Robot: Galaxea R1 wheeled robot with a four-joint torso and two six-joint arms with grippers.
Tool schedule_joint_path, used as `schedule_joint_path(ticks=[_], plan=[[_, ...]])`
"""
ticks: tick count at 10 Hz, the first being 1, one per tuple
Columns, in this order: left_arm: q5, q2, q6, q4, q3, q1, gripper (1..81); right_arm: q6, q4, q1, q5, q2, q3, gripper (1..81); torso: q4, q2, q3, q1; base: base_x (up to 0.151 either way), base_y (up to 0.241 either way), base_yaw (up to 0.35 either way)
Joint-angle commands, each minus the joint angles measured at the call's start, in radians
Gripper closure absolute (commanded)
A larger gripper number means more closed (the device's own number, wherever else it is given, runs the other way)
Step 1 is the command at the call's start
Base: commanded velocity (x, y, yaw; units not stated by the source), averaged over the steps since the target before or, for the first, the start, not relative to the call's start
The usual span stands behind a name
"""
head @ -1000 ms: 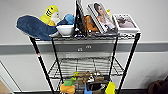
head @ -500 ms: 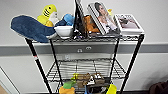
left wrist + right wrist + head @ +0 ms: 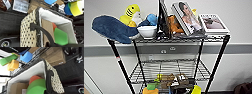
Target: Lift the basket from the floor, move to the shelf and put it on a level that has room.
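The basket (image 3: 26,35), cream woven with a white lining, hangs close beside the shelf's lower wire tiers. My left gripper (image 3: 36,28) holds the dark handle on one side. On the opposite woven wall (image 3: 55,80), my right gripper (image 3: 48,77) clamps the other dark handle. A green block (image 3: 60,36), an orange piece and a cardboard piece lie inside. The black wire shelf (image 3: 219,57) stands straight ahead in the head view. Its second level (image 3: 166,68) is a bare wire grid. Dark carpet floor (image 3: 70,70) lies below the basket.
The top tier holds a blue whale plush (image 3: 111,28), a white bowl (image 3: 147,31) and books (image 3: 189,18). The third tier (image 3: 171,81) is crowded with small items. A brown cardboard box (image 3: 56,55) and foam blocks (image 3: 26,56) sit near the basket. A grey wall stands behind.
The shelf looks slightly larger and shifted in the head view, so the camera has moved a little closer. Nothing on the shelf has moved.
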Motion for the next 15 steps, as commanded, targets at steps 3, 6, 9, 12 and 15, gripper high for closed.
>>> schedule_joint_path(ticks=[3,6,9,12,15], plan=[[0.013,-0.067,0.008,0.006,0.131,-0.11,81.1,0.002,-0.015,0.104,0.0,-0.088,0.154,81.1,0.0,0.0,0.0,0.0,0.0,0.0,0.0],[-0.007,-0.141,0.008,0.006,0.246,-0.118,81.1,0.002,-0.015,0.127,0.028,-0.188,0.317,81.1,0.0,0.0,0.0,0.0,0.0,0.0,0.0],[-0.025,-0.218,0.006,0.006,0.375,-0.161,81.1,0.005,-0.017,0.176,0.019,-0.254,0.429,81.1,0.0,0.0,0.0,0.0,0.0,0.0,0.0],[-0.024,-0.303,0.003,0.004,0.53,-0.224,81.1,0.007,-0.011,0.229,-0.013,-0.336,0.555,81.1,0.0,0.0,0.0,0.0,0.0,0.0,0.0],[-0.022,-0.368,-0.003,-0.002,0.639,-0.284,81.1,0.016,-0.005,0.282,-0.02,-0.423,0.681,81.1,0.0,0.0,0.0,0.0,0.0,0.0,0.0]])
